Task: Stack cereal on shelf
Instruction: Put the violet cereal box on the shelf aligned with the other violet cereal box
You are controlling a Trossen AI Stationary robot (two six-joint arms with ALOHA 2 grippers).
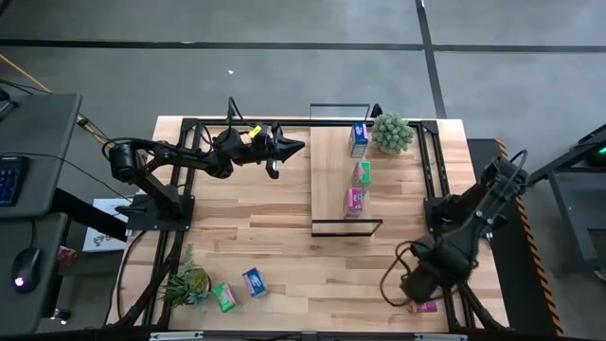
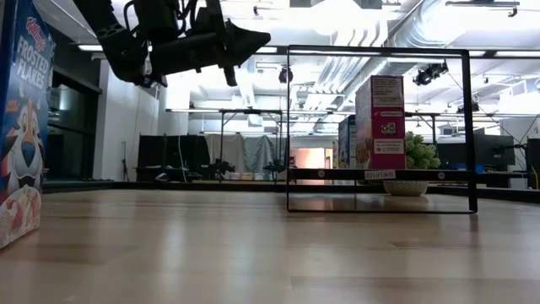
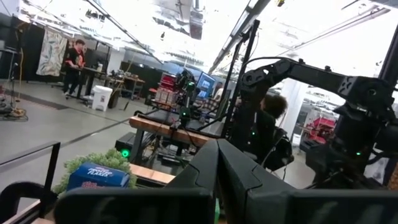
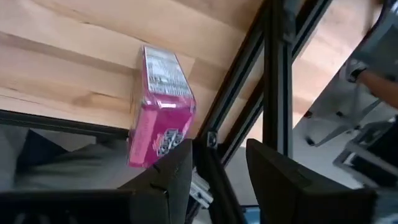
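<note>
Near the table's front-right corner, right gripper (image 4: pixel 217 168), fingers parted, hovers beside pink cereal box (image 4: pixel 158 106).

Frosted Flakes box (image 2: pixel 17 127) cropped at edge

The left arm reaches out level, its left gripper (image 1: pixel 295 148) pinched closed. The right arm folds low, right gripper (image 4: pixel 214 168) parted.

table (image 1: pixel 284 246): shelf (image 1: pixel 331 180), three cereal boxes, plant | shelf: three boxes, plant
</note>
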